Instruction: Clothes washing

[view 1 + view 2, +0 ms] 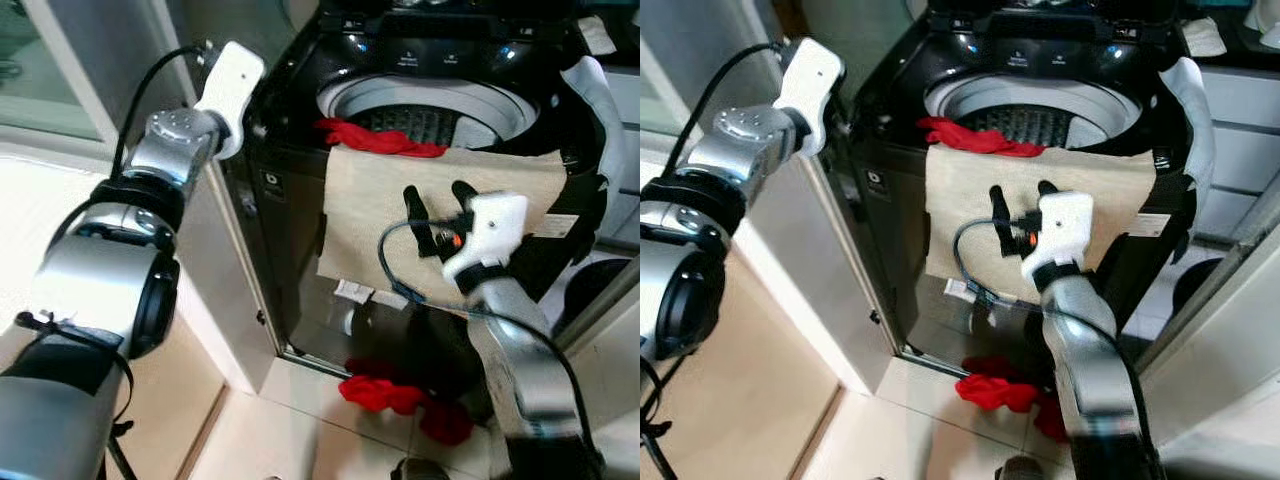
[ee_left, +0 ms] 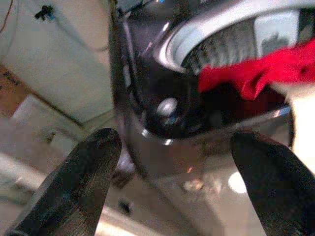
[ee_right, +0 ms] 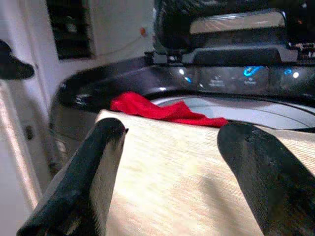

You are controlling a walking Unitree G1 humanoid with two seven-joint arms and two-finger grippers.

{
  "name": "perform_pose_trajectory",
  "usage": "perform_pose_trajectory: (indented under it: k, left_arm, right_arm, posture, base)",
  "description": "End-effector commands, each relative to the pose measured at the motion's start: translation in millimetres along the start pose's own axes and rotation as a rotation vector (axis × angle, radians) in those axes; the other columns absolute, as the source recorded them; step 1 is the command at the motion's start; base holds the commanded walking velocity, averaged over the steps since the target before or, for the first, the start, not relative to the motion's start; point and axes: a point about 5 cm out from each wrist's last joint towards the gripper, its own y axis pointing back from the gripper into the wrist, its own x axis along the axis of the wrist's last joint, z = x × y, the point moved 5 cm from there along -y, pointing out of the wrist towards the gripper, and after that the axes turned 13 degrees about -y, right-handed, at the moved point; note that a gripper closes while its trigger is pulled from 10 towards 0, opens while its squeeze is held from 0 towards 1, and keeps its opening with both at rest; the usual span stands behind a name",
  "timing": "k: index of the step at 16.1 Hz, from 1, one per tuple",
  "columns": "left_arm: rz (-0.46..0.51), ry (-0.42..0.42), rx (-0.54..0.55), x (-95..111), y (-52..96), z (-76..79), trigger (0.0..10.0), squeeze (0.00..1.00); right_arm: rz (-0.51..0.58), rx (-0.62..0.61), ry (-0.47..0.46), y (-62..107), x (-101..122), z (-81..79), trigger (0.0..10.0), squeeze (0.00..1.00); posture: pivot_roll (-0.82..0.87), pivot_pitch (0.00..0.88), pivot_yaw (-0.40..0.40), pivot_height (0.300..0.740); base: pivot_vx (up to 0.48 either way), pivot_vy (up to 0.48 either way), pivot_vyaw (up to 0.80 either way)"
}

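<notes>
A black top-loading washer [image 1: 290, 150] stands open, its drum [image 1: 440, 120] showing. A red garment [image 1: 385, 138] lies over the front rim, partly inside the drum. A beige towel [image 1: 370, 220] is draped over the rim and hangs down the washer's front. More red clothes [image 1: 400, 395] lie on the floor at its foot. My right gripper [image 1: 437, 190] is open, held just in front of the hanging towel with nothing between its fingers. My left gripper [image 2: 174, 142] is open beside the washer's front left corner, facing the rim and the red garment [image 2: 256, 71].
A white cloth [image 1: 600, 100] hangs over the washer's right side. A pale panel [image 1: 215, 270] runs along its left side. White drawers [image 1: 1240, 120] stand at the back right, and a dark round tub [image 1: 600, 285] sits low on the right.
</notes>
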Motion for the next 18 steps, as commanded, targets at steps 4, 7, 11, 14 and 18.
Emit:
perform_pose_trajectory:
  k: [4, 7, 11, 14, 18]
  left_arm:
    - [-0.002, -0.053, 0.041, 7.9, -1.9, -3.2, 10.0, 0.0]
    - [0.165, 0.055, 0.06, 40.7, -4.6, -0.5, 10.0, 0.0]
    - [0.631, 0.129, -0.159, 64.8, 35.7, 50.7, 10.0, 0.0]
    - [0.613, 0.143, -0.182, 40.4, 70.6, 101.7, 10.0, 0.0]
    - [0.521, 0.247, -0.108, 21.2, 82.5, 143.9, 10.0, 0.0]
  right_arm:
    - [-0.016, 0.057, 0.01, 30.8, 3.4, -14.3, 10.0, 0.38]
    - [-0.031, -0.085, -0.011, 30.6, -0.7, 8.2, 10.0, 0.35]
    - [-0.005, 0.074, -0.077, -24.1, 5.9, -24.3, 10.0, 0.36]
    - [-0.024, 0.214, -0.172, -66.8, 19.6, -52.8, 10.0, 0.35]
    - [-0.061, 0.246, -0.162, -117.2, 23.6, -59.5, 10.0, 0.35]
  posture:
    - [-0.41, 0.0, 0.189, 0.74]
    - [-0.43, 0.0, 0.211, 0.74]
    - [-0.25, 0.0, 0.123, 0.74]
    - [-0.09, 0.0, 0.01, 0.74]
    - [0.02, 0.0, -0.083, 0.74]
  base:
    - [0.0, 0.0, 0.0]
    - [0.0, 0.0, 0.0]
    - [0.0, 0.0, 0.0]
    - [0.0, 0.0, 0.0]
    - [0.0, 0.0, 0.0]
